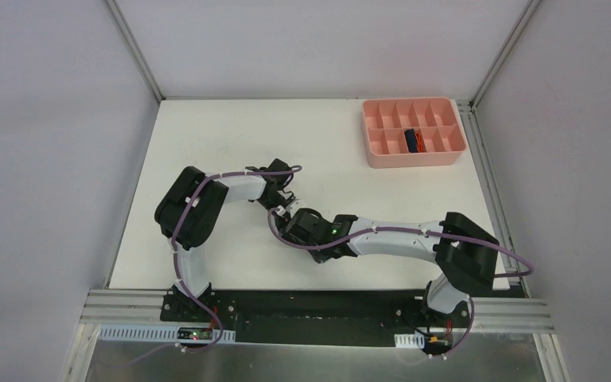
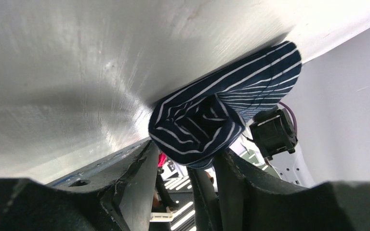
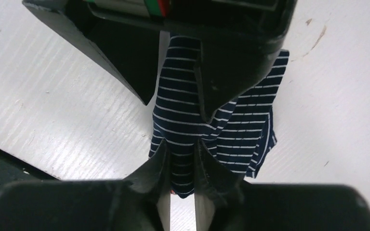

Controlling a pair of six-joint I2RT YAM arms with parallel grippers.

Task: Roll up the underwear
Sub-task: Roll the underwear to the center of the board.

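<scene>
Striped brief (image 2: 250, 77) is located around the middle of the table (image 1: 207, 143), a little toward the near edge, with one end rolled into a thick bundle. In the top view it is fully hidden under the two wrists, which meet there.

Left gripper (image 2: 185, 153) is seen part open around the rolled end. The roll is loose between both fingers, with a gap beside one of them. Contact on one finger is hard to make out, since the cloth bulges over it.

Right gripper (image 3: 183, 156) is seen nearly pressed together, with a narrow fold of the striped cloth pinched between the tips. In that view the upper part of the cloth is covered by the black body of the left gripper, so the roll itself is cut off. A flat, unrolled flap is seen spread on the table beside the fingers.

Navy brief (image 1: 412, 140) is seen in the pink tray (image 1: 414, 161) at the far right corner, in a compartment about the middle of the near row. Orange trim is visible, but the lettering is too small to be read. Whether it is rolled cannot be told.
</scene>
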